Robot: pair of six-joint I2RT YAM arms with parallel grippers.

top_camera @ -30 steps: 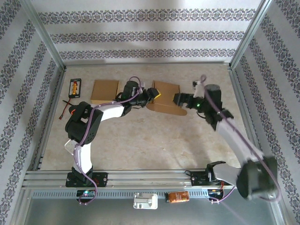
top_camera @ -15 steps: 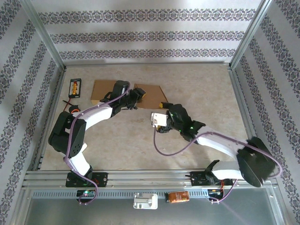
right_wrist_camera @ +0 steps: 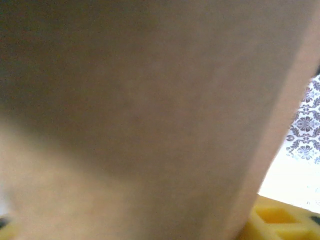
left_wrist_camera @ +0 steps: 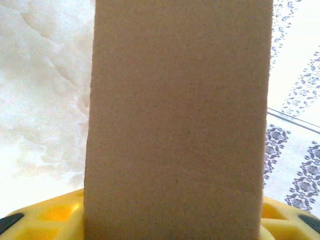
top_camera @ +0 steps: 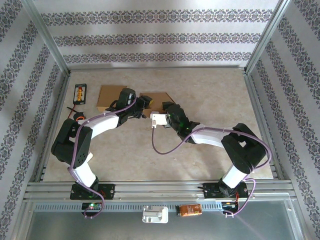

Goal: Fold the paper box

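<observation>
Cardboard of the paper box (top_camera: 161, 97) is held up off the tabletop (top_camera: 210, 85), between the two claws. Left claw (top_camera: 144, 103) holds the box's left edge; in the left wrist view the box stands in its gap, spanning from one yellow finger (left_wrist_camera: 50, 217) to the other. Right claw (top_camera: 168, 107) sits at the box's near edge, cardboard blurred against its camera, width cannot tell. Left of the left claw lies a closed cardboard box (top_camera: 111, 96).
</observation>
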